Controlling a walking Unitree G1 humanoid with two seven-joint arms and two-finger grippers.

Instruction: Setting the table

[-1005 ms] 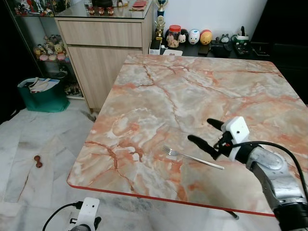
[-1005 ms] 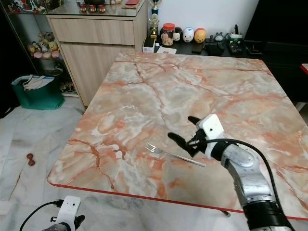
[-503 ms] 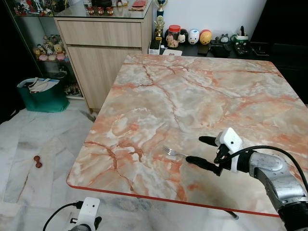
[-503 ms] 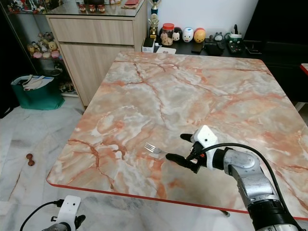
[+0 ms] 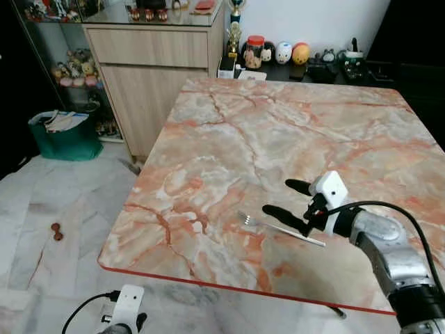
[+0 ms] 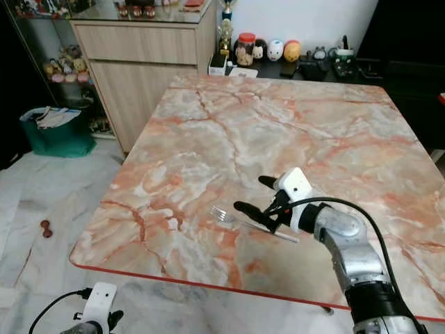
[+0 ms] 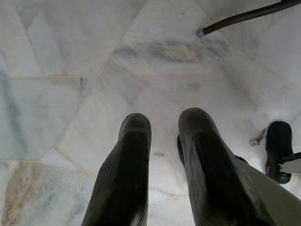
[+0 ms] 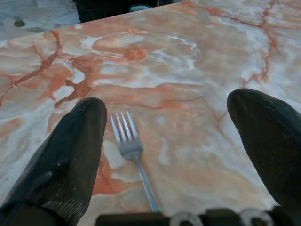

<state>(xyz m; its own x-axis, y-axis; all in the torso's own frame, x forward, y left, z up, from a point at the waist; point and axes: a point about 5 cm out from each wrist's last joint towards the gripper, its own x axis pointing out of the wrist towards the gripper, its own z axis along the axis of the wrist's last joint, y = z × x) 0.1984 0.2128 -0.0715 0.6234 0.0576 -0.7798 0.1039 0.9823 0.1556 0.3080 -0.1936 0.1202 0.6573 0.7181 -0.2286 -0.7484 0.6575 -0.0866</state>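
Fork (image 5: 278,227) lies flat near the marble table's (image 5: 278,132) front edge. Right gripper (image 5: 286,198) hovers spread just above its handle. Advice: descend squarely, straddle the handle mid-length, then pinch firmly.

the table (image 5: 278,132) was polished marble, glossy, pink veined with orange and white, and the fork (image 8: 132,155) on it was bright smooth metal. the right gripper (image 5: 292,200) had matt black ribbed fingers (image 8: 66,165); the cabinet (image 5: 149,76) looked pale wood.
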